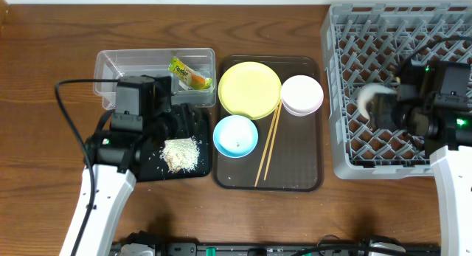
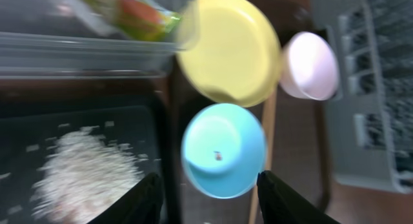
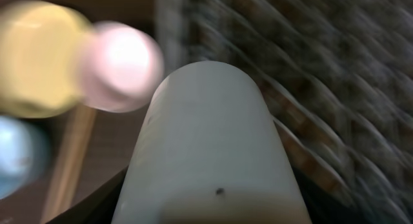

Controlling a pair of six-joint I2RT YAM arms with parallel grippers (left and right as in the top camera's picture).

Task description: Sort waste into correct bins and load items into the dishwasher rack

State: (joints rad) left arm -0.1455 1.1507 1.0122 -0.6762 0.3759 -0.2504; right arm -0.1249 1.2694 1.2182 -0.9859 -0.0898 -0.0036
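Observation:
My right gripper (image 1: 376, 108) is shut on the small white cup (image 1: 366, 97) and holds it over the grey dishwasher rack (image 1: 346, 164); the cup fills the right wrist view (image 3: 210, 146). My left gripper (image 2: 206, 198) is open and empty over the black bin's (image 1: 193, 119) right edge. The rice-like scraps (image 1: 181, 153) lie in the black bin. The wrapper (image 1: 189, 74) lies in the clear bin (image 1: 118, 64). The yellow plate (image 1: 249, 88), blue bowl (image 1: 235, 135), pinkish bowl (image 1: 302, 94) and chopsticks (image 1: 268, 144) sit on the brown tray (image 1: 302, 167). No napkin shows.
A black cable (image 1: 68, 116) loops over the table left of the left arm. The tray sits between the bins and the rack.

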